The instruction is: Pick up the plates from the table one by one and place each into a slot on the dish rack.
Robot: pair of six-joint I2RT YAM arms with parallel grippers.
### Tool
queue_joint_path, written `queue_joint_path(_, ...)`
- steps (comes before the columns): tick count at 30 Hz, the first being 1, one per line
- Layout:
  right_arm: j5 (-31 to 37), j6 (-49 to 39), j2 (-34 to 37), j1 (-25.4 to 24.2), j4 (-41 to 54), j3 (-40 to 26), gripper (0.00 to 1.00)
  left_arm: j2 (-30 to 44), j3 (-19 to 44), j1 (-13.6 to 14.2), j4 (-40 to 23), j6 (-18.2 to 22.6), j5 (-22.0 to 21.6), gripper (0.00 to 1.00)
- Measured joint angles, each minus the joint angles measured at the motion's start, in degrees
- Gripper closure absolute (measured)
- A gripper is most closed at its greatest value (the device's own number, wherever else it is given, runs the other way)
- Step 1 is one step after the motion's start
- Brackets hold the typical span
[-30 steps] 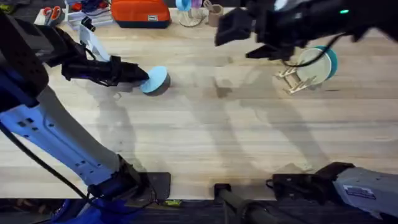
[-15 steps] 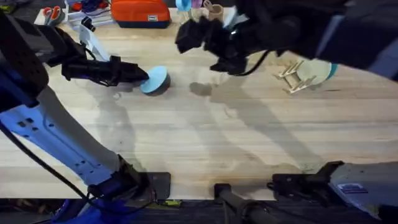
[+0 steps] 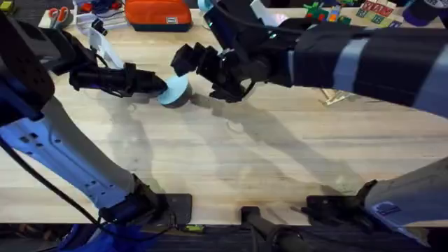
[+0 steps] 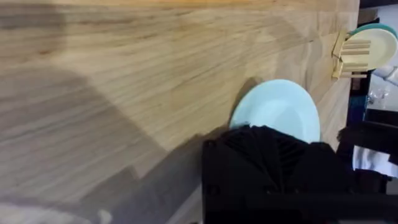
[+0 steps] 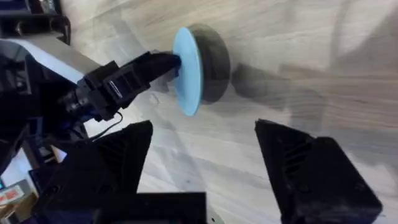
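Two arms meet over the table (image 3: 231, 168), which is the largest thing before you: light wooden planks with visible grain. Your right arm (image 3: 364, 56) reaches across from the lower right toward the upper left, dark and large under the overhead camera. Your left arm (image 3: 63, 147) rises from the lower left and points toward the middle. The rack (image 4: 352, 55) stands well apart from the grippers, near the far right part of the table; in the left wrist view it carries a cream plate (image 4: 379, 46) with a teal plate (image 4: 373, 28) just behind it, both on edge. The blue plate (image 3: 173, 89) is tilted up on its rim on the table, near the far left, between the two grippers. Your left gripper (image 3: 159, 85) is clamped on the blue plate's edge, as the right wrist view shows. Your right gripper (image 5: 202, 146) has its fingers (image 5: 124, 149) spread wide apart, holding nothing, just beside the blue plate on the side opposite the left gripper.
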State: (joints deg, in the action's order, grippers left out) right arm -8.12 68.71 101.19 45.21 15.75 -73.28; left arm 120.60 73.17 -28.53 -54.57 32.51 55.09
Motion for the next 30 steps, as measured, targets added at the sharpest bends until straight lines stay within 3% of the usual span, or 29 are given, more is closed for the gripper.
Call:
queue_joint_path(23, 0.0, 6.2, 9.7, 2.8, -17.9, 0.0, 0.007, 0.0, 0.0, 0.0, 0.0, 0.0, 0.0, 0.961)
queue_joint_path(30, 0.0, 6.8, 11.9, 3.6, -19.5, 0.0, 0.007, 0.0, 0.0, 0.0, 0.0, 0.0, 0.0, 0.961)
